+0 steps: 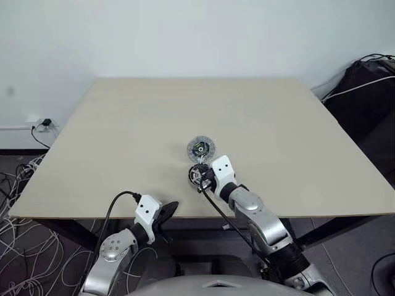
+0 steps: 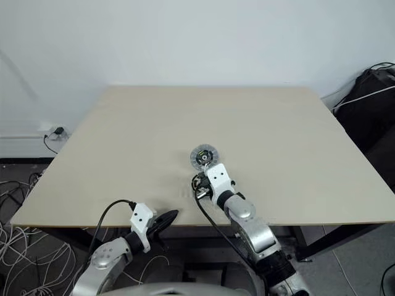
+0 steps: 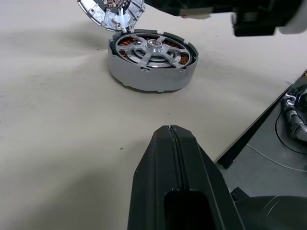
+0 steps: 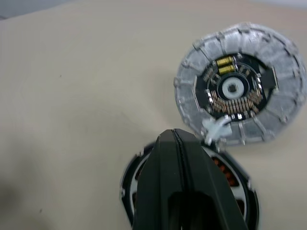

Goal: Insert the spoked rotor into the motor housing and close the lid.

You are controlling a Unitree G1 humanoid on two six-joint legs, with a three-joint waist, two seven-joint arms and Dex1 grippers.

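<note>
We judged the rotor step done: in the left wrist view the spoked rotor sat down inside the motor housing, its spokes over the copper windings. What remained was the lid, which lay face up, circuit side showing, just beyond the right gripper and touching the housing's far edge. To close it well, we thought the lid had to be turned over so its green-and-black face went down, then centred on the hub before any pressing; a tilted start could jam the ribbed rim against the housing wall.

The right gripper had its two black fingers pressed together with nothing between them, its tip hovering above the housing's far rim, close to the lid; whether it touched either we could not tell. The left gripper was likewise closed and empty, held back near the table edge, with the housing well ahead of it.
</note>
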